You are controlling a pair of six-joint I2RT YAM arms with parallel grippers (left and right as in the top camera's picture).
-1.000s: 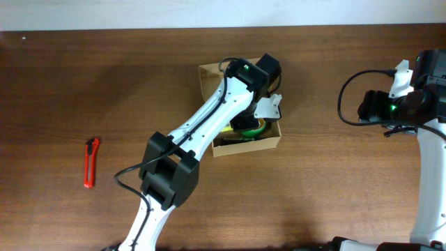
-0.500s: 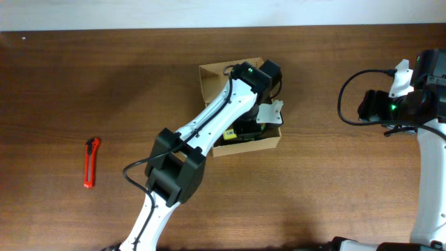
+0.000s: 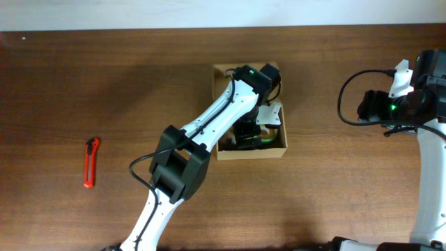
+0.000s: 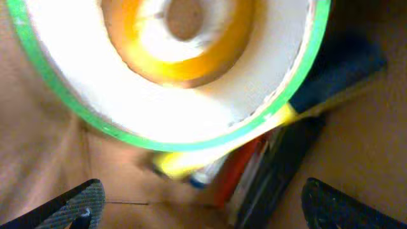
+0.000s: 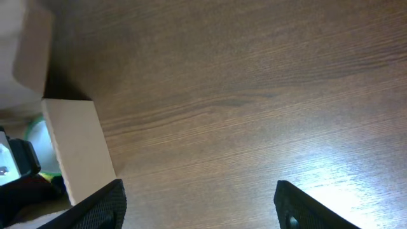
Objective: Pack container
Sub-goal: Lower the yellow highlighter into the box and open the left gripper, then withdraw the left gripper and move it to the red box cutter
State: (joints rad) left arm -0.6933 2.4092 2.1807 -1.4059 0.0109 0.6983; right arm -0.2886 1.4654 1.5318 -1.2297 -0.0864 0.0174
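Note:
The container (image 3: 251,154), a tan cardboard box, sits open at the table's middle. My left gripper (image 3: 249,134) reaches down into it. In the left wrist view its fingers (image 4: 71,207) stand wide apart and open (image 4: 203,213), with nothing between them. Just beyond them a tape roll (image 4: 191,95) with a green edge, white face and orange core rests free on top of several pens (image 4: 254,172). Brown box walls (image 4: 38,146) enclose them. My right gripper (image 5: 200,203) hangs open over bare wood at the far right, away from the box (image 5: 76,146).
A red utility knife (image 3: 91,162) lies on the table at the far left. The right arm (image 3: 401,104) and its cable stand near the right edge. The pale wall runs along the table's far edge.
My left gripper has opened and let go of the tape roll inside the box. The box has slid slightly right and turned square to the table. The right arm has not moved.

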